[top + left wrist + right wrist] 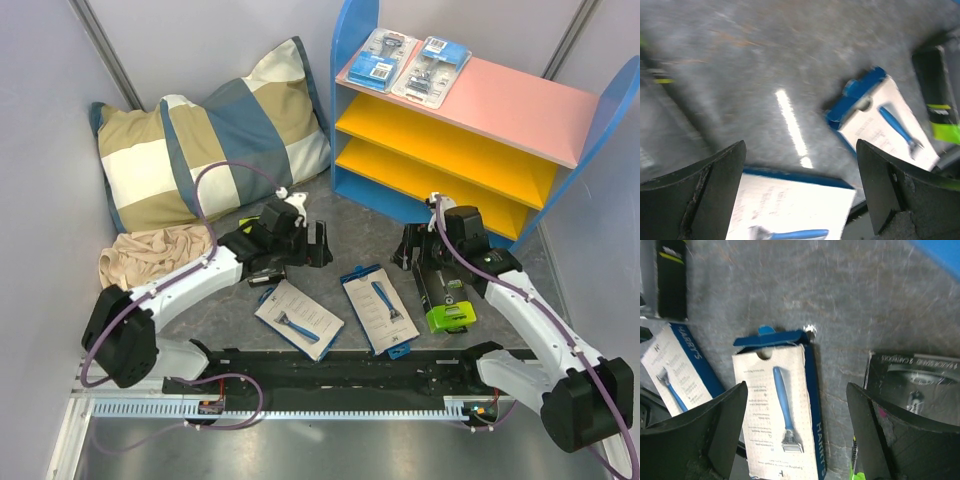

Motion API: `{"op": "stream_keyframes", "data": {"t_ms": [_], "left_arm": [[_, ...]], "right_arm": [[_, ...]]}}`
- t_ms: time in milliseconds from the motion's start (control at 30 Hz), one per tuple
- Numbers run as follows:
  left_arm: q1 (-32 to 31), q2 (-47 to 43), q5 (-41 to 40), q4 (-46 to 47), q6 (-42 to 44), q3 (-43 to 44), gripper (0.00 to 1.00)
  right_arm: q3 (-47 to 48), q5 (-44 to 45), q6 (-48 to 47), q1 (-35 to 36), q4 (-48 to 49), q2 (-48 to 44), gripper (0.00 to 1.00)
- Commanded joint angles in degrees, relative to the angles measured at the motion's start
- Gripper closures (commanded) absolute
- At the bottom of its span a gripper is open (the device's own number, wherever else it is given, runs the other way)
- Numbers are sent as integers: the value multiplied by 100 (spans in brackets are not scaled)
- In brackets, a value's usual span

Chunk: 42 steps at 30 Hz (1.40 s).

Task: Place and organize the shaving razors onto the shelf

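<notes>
The grey table (360, 215) bears the shelf (520, 105), a checked pillow (215, 135), a beige cloth (150, 252), two white razor boxes (299, 318) (379, 309) and two black-and-lime boxes (447, 297). Two blister packs (378, 55) (432, 70) lie on the shelf's pink top.

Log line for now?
shelf top: two blister packs | table: two white boxes, two black-green boxes | left end effector: open | right end effector: open

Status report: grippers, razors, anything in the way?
Left gripper, right gripper open, empty. Two blister packs on shelf top; two white boxes on table. Shelf front looks unblocked.

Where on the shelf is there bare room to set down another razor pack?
The pink top board is bare right of the two clear blister packs with blue cards. Both yellow boards look bare. Crowded: the grey tabletop near the two flat white boxes.
</notes>
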Motion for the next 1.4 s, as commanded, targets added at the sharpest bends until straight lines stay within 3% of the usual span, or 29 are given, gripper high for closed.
{"op": "stream_keyframes", "data": {"t_ms": [0,400,700,833,1000,1067,1100,1267,1367], "left_arm": [[-269,377,762,844,-455,-102,2],[-524,1282,1851,1943,-1333,-629,4],[-814,2020,2344,2864,-1790,-797,16],[-894,2354,2634,3358,-2028,-849,37],[-920,2583,2511,3543,-2169,-911,44],[-920,2680,2494,3692,-2213,-946,52],[-929,2698,2520,3745,-2231,-963,63],[-929,2751,2520,3903,-2275,-981,96],[-911,2655,2511,3868,-2222,-929,98]], "right_arm": [[-414,-243,184,43,381,-27,12],[-1012,-410,491,263,672,491,12],[-1363,-551,668,351,980,579,13],[-1539,-656,781,377,1120,597,14],[-1733,-797,896,421,1279,588,17],[-1742,-832,905,421,1296,579,18],[-1742,-841,914,413,1288,570,19],[-1716,-894,914,421,1296,544,19],[-1672,-859,931,422,1296,509,19]]}}
